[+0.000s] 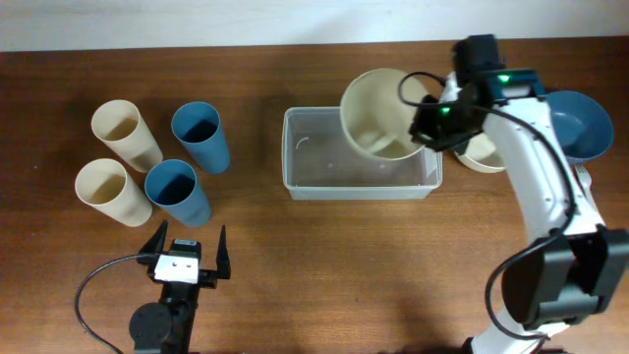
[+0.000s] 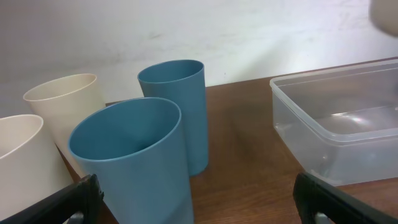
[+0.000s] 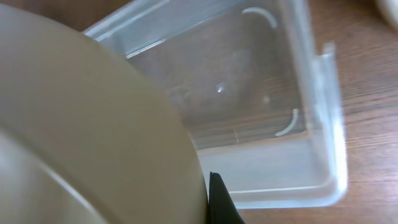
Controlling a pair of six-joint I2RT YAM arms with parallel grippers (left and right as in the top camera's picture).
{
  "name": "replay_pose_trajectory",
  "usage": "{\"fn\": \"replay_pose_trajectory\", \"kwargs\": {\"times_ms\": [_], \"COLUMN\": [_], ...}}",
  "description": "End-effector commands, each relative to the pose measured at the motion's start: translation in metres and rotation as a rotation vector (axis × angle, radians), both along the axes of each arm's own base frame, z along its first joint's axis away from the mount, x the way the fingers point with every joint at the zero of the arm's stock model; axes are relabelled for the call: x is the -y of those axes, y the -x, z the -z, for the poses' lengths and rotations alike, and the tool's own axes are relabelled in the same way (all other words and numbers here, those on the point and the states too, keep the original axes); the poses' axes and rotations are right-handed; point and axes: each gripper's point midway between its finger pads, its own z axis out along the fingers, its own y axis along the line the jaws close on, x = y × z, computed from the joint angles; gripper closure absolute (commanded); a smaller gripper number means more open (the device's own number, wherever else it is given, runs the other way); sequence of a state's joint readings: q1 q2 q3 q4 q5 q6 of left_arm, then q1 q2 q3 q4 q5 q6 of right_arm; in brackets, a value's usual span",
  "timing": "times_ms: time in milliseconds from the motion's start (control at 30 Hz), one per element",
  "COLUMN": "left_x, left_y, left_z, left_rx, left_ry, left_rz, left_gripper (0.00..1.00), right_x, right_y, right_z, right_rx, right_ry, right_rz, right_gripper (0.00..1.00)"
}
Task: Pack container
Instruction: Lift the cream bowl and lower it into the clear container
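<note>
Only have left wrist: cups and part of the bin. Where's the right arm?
Observer: The right gripper is shut on the rim of a cream bowl, which is tilted over the right end of the container.
Operator: Anything packed yet?
Observer: No. The right wrist view shows the container floor bare.
Operator: More bowls waiting?
Observer: Two, right of the container: a blue bowl and a second cream bowl, partly behind the arm.
</note>
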State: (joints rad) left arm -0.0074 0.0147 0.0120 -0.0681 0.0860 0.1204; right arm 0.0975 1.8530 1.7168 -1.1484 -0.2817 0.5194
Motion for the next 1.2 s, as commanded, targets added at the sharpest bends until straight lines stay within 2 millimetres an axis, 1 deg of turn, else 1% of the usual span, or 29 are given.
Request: {"fn": "replay_pose_trajectory", "kwargs": {"times_ms": [0, 233, 367, 467, 700, 833, 900, 1167], "left_x": [0.0, 0.0, 0.0, 0.0, 0.0, 0.0, 0.0, 0.0], "left_y": [0.0, 0.0, 0.0, 0.0, 0.0, 0.0, 0.0, 0.0], "left_z": [0.002, 0.002, 0.002, 0.002, 0.002, 0.002, 0.002, 0.002], "left_rx": [-0.002, -0.002, -0.002, -0.002, -0.002, -0.002, -0.002, -0.002], "left_ry": [-0.017, -0.017, -0.017, -0.017, -0.017, -0.017, -0.017, -0.017], "left_rz": [0.001, 0.001, 0.001, 0.001, 0.001, 0.001, 0.001, 0.001], "left_gripper": [0.0, 0.0, 0.0, 0.0, 0.0, 0.0, 0.0, 0.0], "right_x": [-0.002, 0.017, 0.018, 0.018, 0.015, 0.008, 0.009, 0.015], "right_y": [-0.006, -0.011, -0.011, -0.012, -0.015, -0.014, -0.014, -0.016], "right_z": [0.013, 0.042, 0.057, 0.064, 0.075, 0.083, 0.087, 0.09], "right_rx": [-0.008, -0.06, -0.094, -0.101, -0.114, -0.136, -0.143, -0.146], "right_ry": [0.088, 0.204, 0.219, 0.224, 0.216, 0.175, 0.183, 0.186], "right_rz": [-0.022, 0.003, -0.023, -0.04, -0.042, -0.053, -0.052, -0.039], "right_gripper": [0.96, 0.96, 0.96, 0.96, 0.96, 0.96, 0.96, 0.95]}}
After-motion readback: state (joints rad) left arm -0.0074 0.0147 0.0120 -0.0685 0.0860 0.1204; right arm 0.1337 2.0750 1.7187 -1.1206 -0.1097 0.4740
